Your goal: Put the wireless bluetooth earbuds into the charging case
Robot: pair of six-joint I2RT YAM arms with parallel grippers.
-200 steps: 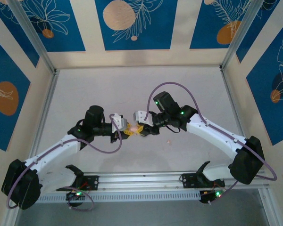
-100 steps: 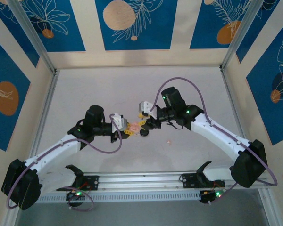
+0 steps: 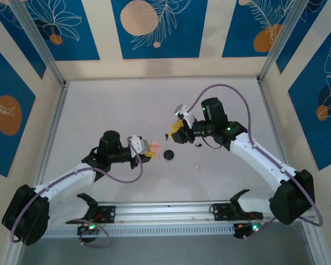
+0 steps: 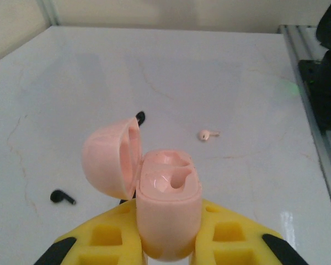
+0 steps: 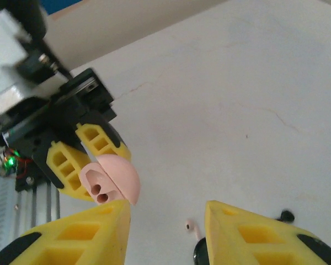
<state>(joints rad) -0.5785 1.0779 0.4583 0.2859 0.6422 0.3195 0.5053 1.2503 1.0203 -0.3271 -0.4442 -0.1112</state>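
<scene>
The white marbled tabletop (image 3: 127, 105) is viewed steeply down from high behind its near edge. From the left wrist, the open pale pink rounded plastic case (image 4: 166, 215) is seen very close, low across the table. It is also caught from the right wrist, facing back from farther off

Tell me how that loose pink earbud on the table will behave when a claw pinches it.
The pink earbud is tiny, with a rounded head and short stem, so it will probably feel almost weightless and could skid or pivot on the glossy table. Its smooth shell looks rigid and may slip out of a broad pinch.
</scene>
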